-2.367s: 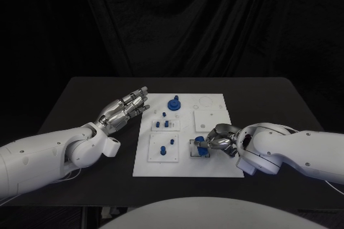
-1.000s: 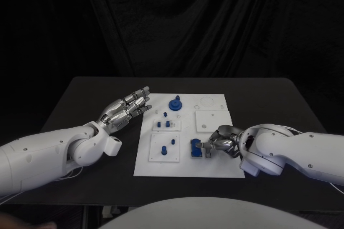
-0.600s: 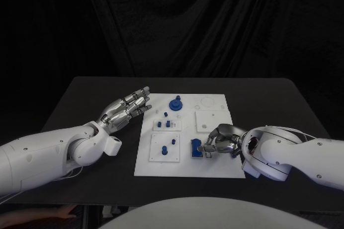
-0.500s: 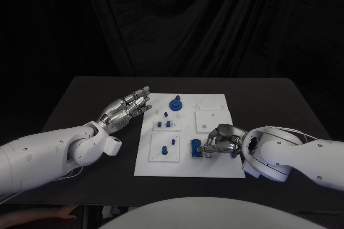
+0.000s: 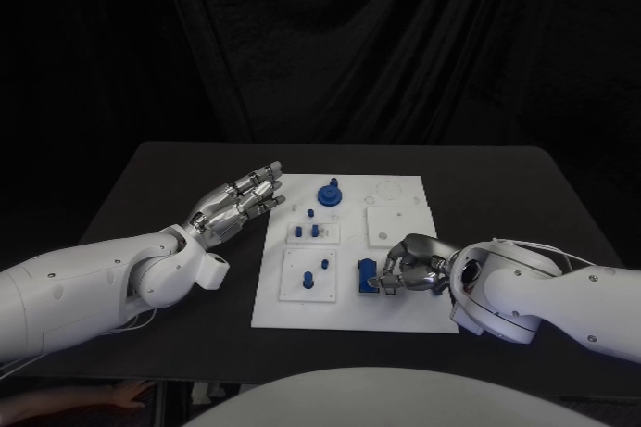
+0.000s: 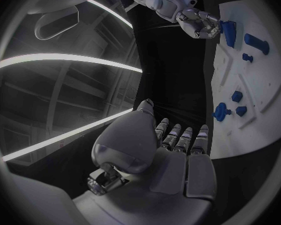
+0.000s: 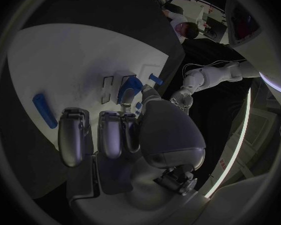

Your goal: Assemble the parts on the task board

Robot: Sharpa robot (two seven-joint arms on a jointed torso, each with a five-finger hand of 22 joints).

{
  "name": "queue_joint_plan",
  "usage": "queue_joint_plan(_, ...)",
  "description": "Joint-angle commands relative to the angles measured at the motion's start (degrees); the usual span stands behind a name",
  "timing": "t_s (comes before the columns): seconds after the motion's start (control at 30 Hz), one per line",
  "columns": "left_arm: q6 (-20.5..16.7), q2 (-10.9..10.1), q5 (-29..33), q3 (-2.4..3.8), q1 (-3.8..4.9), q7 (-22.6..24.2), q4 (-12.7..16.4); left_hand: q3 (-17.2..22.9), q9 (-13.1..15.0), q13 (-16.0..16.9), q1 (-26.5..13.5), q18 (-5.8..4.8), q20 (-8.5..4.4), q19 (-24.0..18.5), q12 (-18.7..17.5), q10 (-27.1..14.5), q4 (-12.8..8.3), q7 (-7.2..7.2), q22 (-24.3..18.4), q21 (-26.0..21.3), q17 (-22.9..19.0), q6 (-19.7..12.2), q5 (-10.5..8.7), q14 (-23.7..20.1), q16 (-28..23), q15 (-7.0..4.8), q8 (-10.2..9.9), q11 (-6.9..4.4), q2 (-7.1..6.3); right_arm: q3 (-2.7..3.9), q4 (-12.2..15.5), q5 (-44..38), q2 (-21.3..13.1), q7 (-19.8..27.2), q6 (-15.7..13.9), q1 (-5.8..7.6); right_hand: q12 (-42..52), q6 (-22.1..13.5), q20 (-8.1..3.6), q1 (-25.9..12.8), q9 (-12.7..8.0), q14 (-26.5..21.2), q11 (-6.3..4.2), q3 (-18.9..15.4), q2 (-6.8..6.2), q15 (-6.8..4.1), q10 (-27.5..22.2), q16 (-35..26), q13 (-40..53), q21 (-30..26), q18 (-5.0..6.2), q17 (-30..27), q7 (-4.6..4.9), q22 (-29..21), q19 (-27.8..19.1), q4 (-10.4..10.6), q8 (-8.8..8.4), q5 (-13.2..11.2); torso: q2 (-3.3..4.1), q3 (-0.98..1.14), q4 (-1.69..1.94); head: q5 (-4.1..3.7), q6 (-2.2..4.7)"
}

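At about nine o'clock from the task board (image 5: 401, 316) you have the left hand (image 5: 238, 203) hovering over the black table (image 5: 160, 182), fingers stretched out and apart, holding nothing; it sits just off the board's left edge.

On the board itself, several blue parts look seated already: a round knobbed part (image 5: 327, 196) at twelve o'clock, two small pegs (image 5: 308, 232) on the upper left sub-plate, and a larger peg (image 5: 305, 280) with a small stud (image 5: 320, 261) on the lower left sub-plate. The square plate (image 5: 396, 222) at two o'clock carries no blue part, and two faint round outlines above it also look unfilled, so you likely have work left there.

At about four o'clock, the upright blue block (image 5: 365, 277) stands in its place on the board. Your right hand (image 5: 411, 270) is curled beside it, fingertips at or against the block; whether it grips the block, you cannot tell.
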Motion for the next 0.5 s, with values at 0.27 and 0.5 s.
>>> queue_joint_plan(0.27, 1.03, 0.22, 0.26, 0.05, -0.06, 0.08, -0.11, 0.03, 0.11, 0.07, 0.62, 0.64, 0.36, 0.23, 0.35, 0.00, -0.45, 0.57, 0.12, 0.42, 0.05, 0.18, 0.18, -0.01, 0.08, 0.49, 0.18, 0.67, 0.06, 0.01, -1.37, -0.87, 0.58, 0.23, -0.15, -0.32, 0.15, -0.97, -0.86, 3.03, 0.47, 4.56, -0.67, 0.91, 1.25, -0.72, 6.06, 0.06, 15.06, 0.01, 0.39, 7.98, -0.46, 13.35, 3.74, 0.91, 0.26, 9.84, 0.04, -0.01, 0.08, -0.06, -0.01)
queue_joint_plan(0.5, 1.25, 0.21, 0.26, 0.05, -0.06, -0.28, -0.19, 0.17, 0.49, 0.14, 0.48, 0.36, 0.37, 0.34, 0.77, 0.26, -0.53, 2.61, 0.09, 0.46, 0.06, 3.07, 0.14, 0.04, 0.07, 0.63, 0.86, 1.02, 0.09, 0.01, -2.33, -0.87, 0.85, 0.83, -0.57, -0.39, 0.15, -1.50, -1.05, 4.64, 0.64, 4.52, -0.85, 3.26, 1.31, -0.90, 6.06, 0.00, 15.06, -0.13, 0.43, 7.81, -0.65, 13.30, 3.67, 2.56, 0.05, 18.96, -0.03, 0.01, 0.02, 0.17, -0.01)
